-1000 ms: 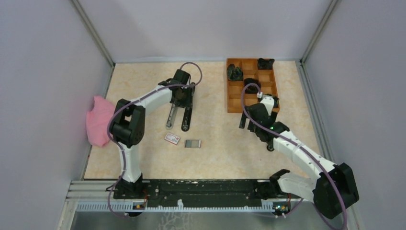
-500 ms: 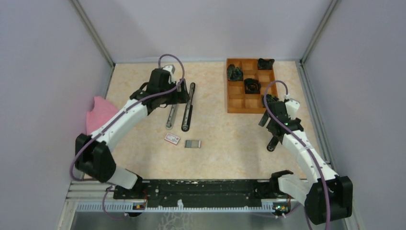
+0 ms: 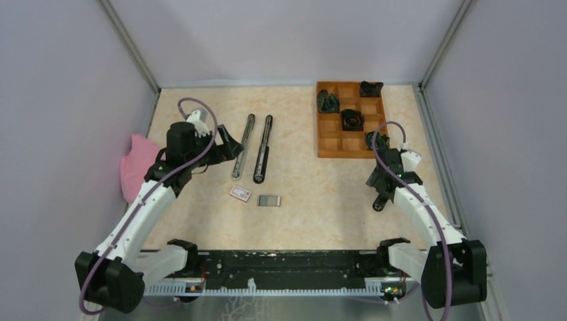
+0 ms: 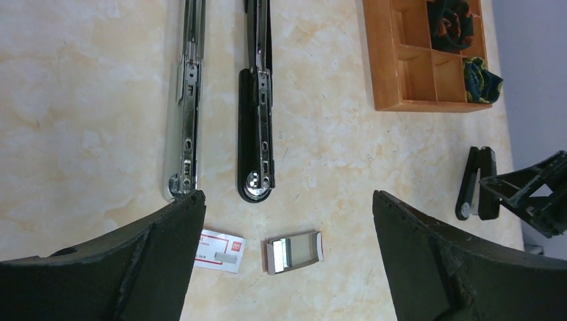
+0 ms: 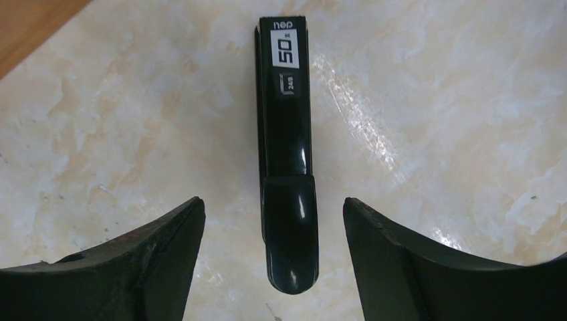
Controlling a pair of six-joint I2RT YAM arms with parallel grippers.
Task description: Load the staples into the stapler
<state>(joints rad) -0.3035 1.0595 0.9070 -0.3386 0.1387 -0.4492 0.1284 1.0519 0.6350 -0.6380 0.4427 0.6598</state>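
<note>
Two staplers lie opened out flat as long parallel bars, one silver [image 3: 243,147] [image 4: 184,114] and one black [image 3: 263,148] [image 4: 257,120]. Just in front of them lie the staples' white-and-red box [image 3: 241,193] [image 4: 219,250] and the small tray of silvery staples [image 3: 269,200] [image 4: 294,251]. My left gripper [image 3: 226,148] [image 4: 287,197] is open, left of the bars and holding nothing. My right gripper [image 3: 376,182] [image 5: 273,200] is open, straddling a short black stapler marked 50 [image 3: 380,202] [image 5: 287,180] without touching it.
A wooden compartment tray [image 3: 334,144] [image 4: 401,93] with dark bundled items stands at the back right. A pink cloth [image 3: 137,167] lies against the left wall. The side walls stand close on both sides.
My left gripper opened, let go of the stapler bars and drew back to the left. My right gripper swung right and nearer, over the short black stapler, its jaws narrowing slightly.
</note>
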